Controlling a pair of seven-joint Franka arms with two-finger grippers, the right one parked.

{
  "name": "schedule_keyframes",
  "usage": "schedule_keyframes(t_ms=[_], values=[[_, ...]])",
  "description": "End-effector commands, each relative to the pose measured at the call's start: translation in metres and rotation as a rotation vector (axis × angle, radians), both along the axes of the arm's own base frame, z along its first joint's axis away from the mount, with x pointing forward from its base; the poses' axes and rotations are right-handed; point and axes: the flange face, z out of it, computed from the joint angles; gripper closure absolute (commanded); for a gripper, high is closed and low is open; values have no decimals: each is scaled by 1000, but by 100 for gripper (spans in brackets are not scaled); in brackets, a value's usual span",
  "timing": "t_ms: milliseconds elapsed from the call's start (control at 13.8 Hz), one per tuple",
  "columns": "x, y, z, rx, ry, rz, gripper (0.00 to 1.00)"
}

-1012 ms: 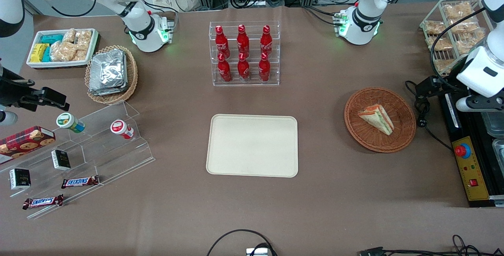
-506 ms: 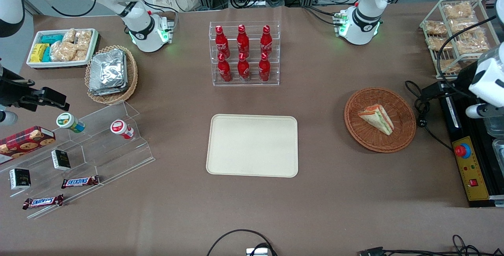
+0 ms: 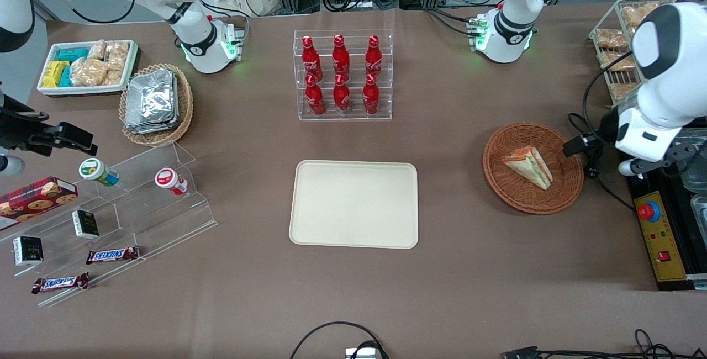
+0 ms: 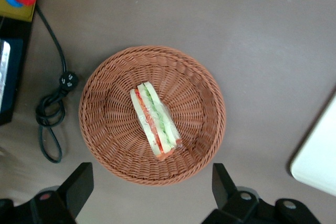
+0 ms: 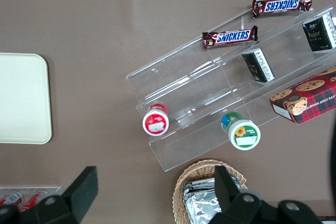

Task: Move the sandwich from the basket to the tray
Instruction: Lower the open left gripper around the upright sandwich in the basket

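In the right half of the front frame, at mid-height, the round basket (image 3: 533,167) sits on the brown matte table (image 3: 469,270), its reddish-brown wicker woven in tight rings rising to a shallow rim. Inside it lies the sandwich (image 3: 528,166), a small triangular wedge on its side: white bread slices with a green layer and an orange-red layer showing along the cut edge, under glossy clear wrap. My wrist camera looks straight down on it (image 4: 155,120), resting near the middle of the basket (image 4: 113,129).

My gripper (image 4: 152,195) hangs above the basket, high and clear of the weave, and my two dark fingers (image 4: 79,184) stand spread wide apart, though far less wide than the basket itself, with nothing between them.

At the centre of the front frame, well apart from the basket, lies the tray (image 3: 354,204): smooth cream-beige plastic, flat, rectangular with rounded corners and a low rim. Just beside the basket, toward my arm's end of the table, a black cable (image 4: 52,124) is looped on the tabletop.
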Motion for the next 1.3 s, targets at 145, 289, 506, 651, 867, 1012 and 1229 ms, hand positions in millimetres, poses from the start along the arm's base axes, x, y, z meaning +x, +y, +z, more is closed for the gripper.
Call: schedule_keyframes(t_ms=[145, 289, 506, 651, 867, 1012, 1229], values=[[-32, -17, -57, 76, -60, 151, 0], [-39, -20, -81, 71, -73, 184, 0], [-52, -20, -118, 55, -118, 242, 0], [-54, -21, -135, 65, -130, 277, 0], [-55, -23, -157, 89, -136, 304, 0], [-57, -29, -172, 91, -137, 326, 0], [-57, -33, -190, 88, -136, 360, 0]])
